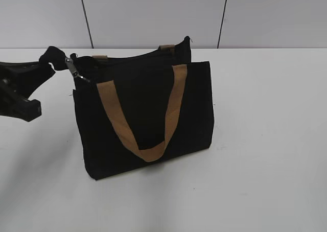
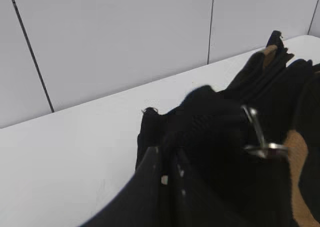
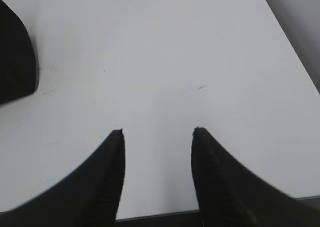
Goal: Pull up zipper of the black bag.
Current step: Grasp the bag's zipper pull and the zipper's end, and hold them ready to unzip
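Note:
The black bag stands upright on the white table, tan handle hanging over its front. The zipper runs along its top edge, and its silver pull tab sits at the left end. My left gripper is at the bag's upper left corner, shut on the black fabric end there. In the left wrist view the jaws pinch that fabric, with the pull tab just to the right. My right gripper is open and empty above bare table, outside the exterior view.
The white table stretches around the bag, with a grey panelled wall behind. In the right wrist view a black corner, probably the bag, shows at the left, and the table's edge lies near the bottom.

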